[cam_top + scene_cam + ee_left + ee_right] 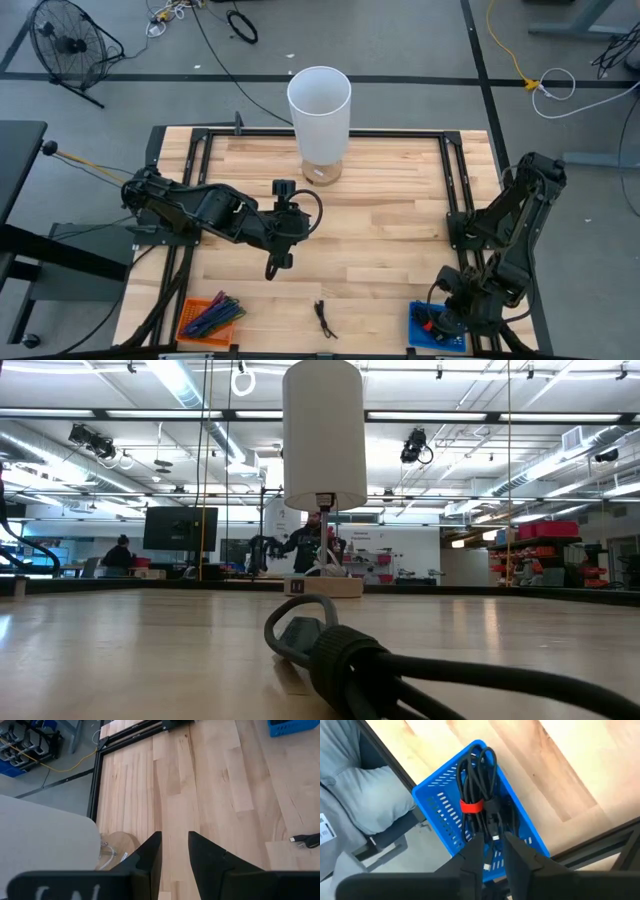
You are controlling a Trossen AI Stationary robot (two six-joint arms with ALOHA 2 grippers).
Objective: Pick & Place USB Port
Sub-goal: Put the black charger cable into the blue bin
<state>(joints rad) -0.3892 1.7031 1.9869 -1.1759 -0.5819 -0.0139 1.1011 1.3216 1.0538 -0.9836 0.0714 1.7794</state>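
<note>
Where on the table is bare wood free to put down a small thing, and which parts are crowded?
Free: the wide wood between the left gripper and the right arm's base, in front of the white lamp. Crowded: the near edge, with the orange basket, the loose black cable and the blue basket, where the right gripper hovers.

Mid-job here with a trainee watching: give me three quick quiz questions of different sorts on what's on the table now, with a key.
1. True or false: the right gripper hangs over the blue slotted plastic basket.
2. What binds the coiled black cable bundle in that basket? A) a red band B) a white clip C) nothing
3. Fill in: the tall white cylindrical lamp shade stands at the table's ____ edge in the high view.

Key: 1 true. 2 A, the red band. 3 far, on its round wooden base; the left gripper waits mid-table, jaws apart and holding nothing.
</note>
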